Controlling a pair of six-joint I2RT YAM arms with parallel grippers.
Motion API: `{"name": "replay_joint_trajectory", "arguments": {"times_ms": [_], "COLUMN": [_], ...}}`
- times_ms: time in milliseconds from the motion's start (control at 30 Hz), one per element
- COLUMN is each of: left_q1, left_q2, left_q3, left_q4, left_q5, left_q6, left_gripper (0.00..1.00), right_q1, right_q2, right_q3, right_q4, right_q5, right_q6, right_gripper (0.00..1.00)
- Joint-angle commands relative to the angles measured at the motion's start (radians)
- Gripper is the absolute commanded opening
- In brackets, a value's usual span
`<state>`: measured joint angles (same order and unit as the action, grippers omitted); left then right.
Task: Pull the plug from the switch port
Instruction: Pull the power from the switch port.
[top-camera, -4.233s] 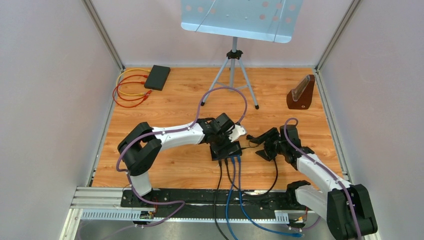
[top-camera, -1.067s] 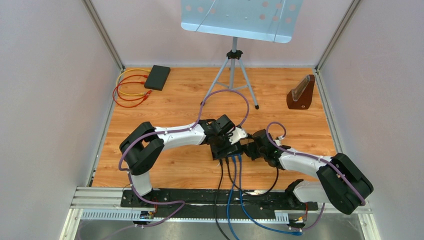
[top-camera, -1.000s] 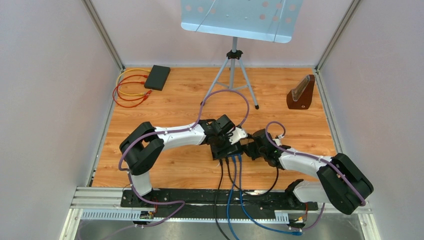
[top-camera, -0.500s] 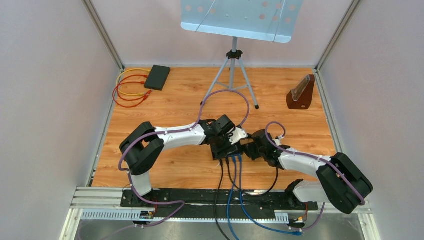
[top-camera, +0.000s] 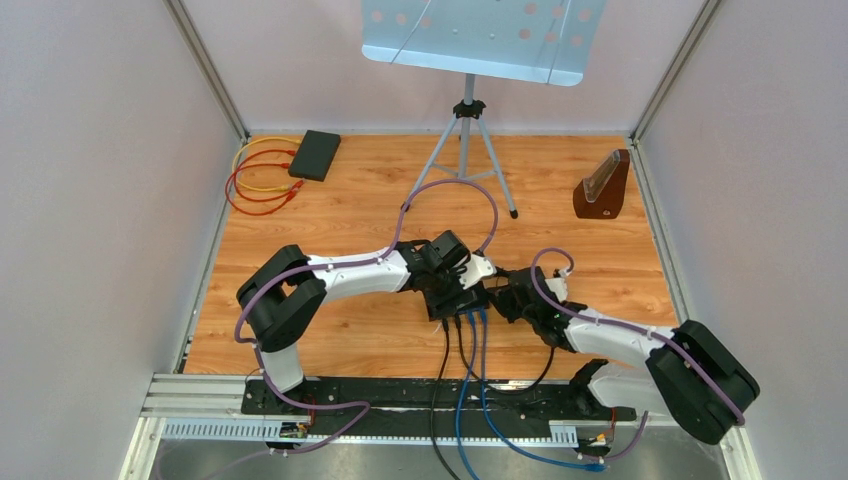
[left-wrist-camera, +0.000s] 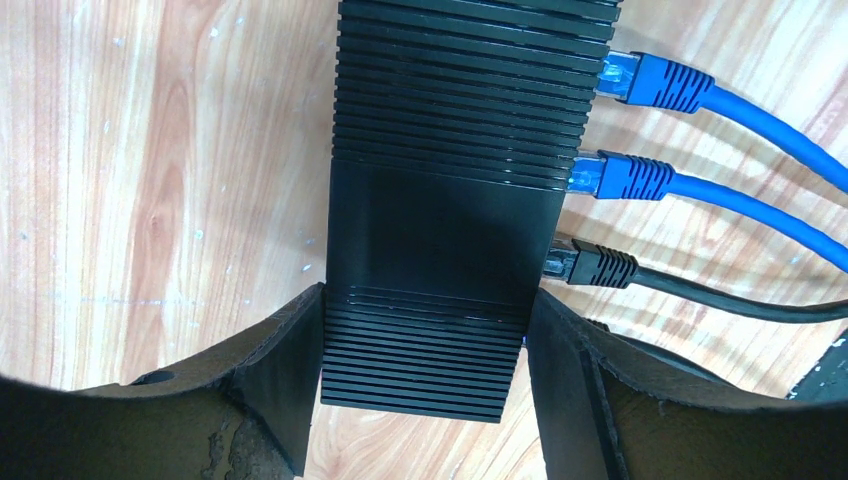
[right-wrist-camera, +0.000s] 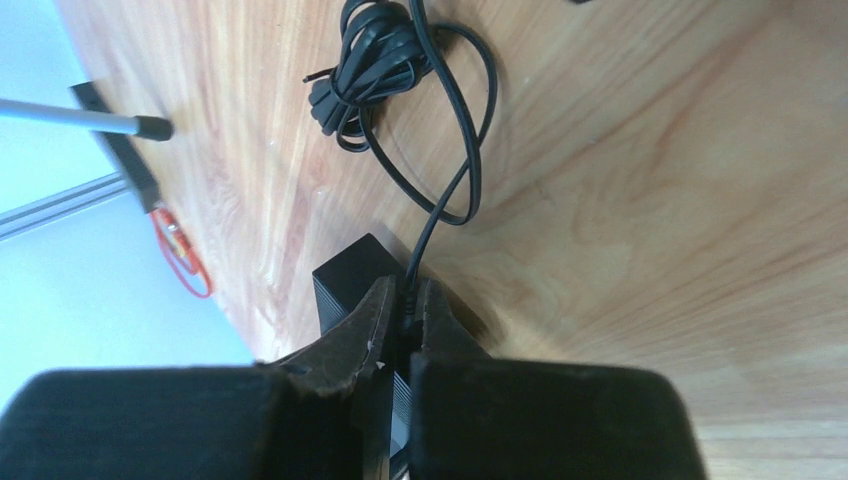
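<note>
Here we find the switch (left-wrist-camera: 440, 200), a flat black box with finely ribbed ends and a smooth band across its middle. It lies on the glossy wood-grain table (top-camera: 330, 330), about midway between the left and right edges and rather closer to the near edge. The left gripper (left-wrist-camera: 425, 325) is clamped on it, its scuffed matte fingers (left-wrist-camera: 275, 395) pressed flat against the two long sides. Along one side, two blue plugs (left-wrist-camera: 650, 82) with ridged moulded boots and two black network plugs (left-wrist-camera: 595, 266) sit in their ports, their round cables running off toward the near edge. The right gripper (right-wrist-camera: 402, 318) is pinched tight on the plug (right-wrist-camera: 409, 290) of a thin, shiny black cord (right-wrist-camera: 440, 205) at the end of the switch facing the right edge. The pads cover most of the plug, so we cannot tell whether it sits in its port. Farther along, the cord gathers into a bundled coil (right-wrist-camera: 375, 65) on the wood. By the far edge stands a music stand (top-camera: 470, 40) with a pale blue perforated metal desk on a slim tripod. A wedge-shaped brown wooden block (top-camera: 603, 187) sits toward the far-right corner. A small flat black box (top-camera: 315, 155) with looped red and yellow cables (top-camera: 255, 185) lies in the far-left corner.
</note>
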<state>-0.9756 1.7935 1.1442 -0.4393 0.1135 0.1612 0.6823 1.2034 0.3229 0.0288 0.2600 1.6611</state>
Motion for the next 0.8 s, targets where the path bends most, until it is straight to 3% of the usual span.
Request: {"name": "replay_joint_trajectory", "arguments": {"times_ms": [0,133,167,333,467,533,600,667,700,767], "left_q1": [-0.015,-0.015,-0.015,-0.015,-0.015,-0.015,-0.014,-0.014,-0.015,-0.015], "left_q2": [0.018,0.018,0.019,0.018,0.009,0.002,0.0,0.001,0.001,0.003], "left_q3": [-0.044,-0.045,-0.045,-0.046,-0.06,-0.07,-0.076,-0.076,-0.075,-0.074], "left_q4": [0.002,0.004,0.003,-0.004,-0.007,-0.002,0.001,0.001,0.0,0.0], "left_q5": [0.032,0.028,0.027,0.02,0.01,0.009,0.007,0.006,0.006,0.008], "left_q6": [-0.015,-0.018,-0.018,-0.014,-0.016,-0.018,-0.019,-0.019,-0.019,-0.018], "left_gripper": [0.66,0.66,0.66,0.66,0.65,0.65,0.65,0.65,0.65,0.65], "right_q1": [0.005,0.005,0.005,0.005,0.005,0.005,0.004,0.005,0.005,0.004], "right_q2": [-0.104,-0.085,-0.065,-0.016,-0.056,-0.061,-0.04,0.0,0.011,0.007], "right_q3": [-0.089,0.077,0.103,0.091,-0.069,-0.049,0.058,0.118,0.114,0.037], "right_q4": [0.207,-0.265,-0.313,-0.18,0.221,0.135,-0.172,-0.292,-0.275,-0.035], "right_q5": [0.039,0.044,0.043,-0.023,-0.025,-0.013,0.006,0.018,0.012,-0.018], "right_q6": [-0.005,0.169,0.171,0.086,0.082,0.082,0.125,0.148,0.144,0.077], "right_gripper": [0.0,0.0,0.0,0.0,0.0,0.0,0.0,0.0,0.0,0.0]}}
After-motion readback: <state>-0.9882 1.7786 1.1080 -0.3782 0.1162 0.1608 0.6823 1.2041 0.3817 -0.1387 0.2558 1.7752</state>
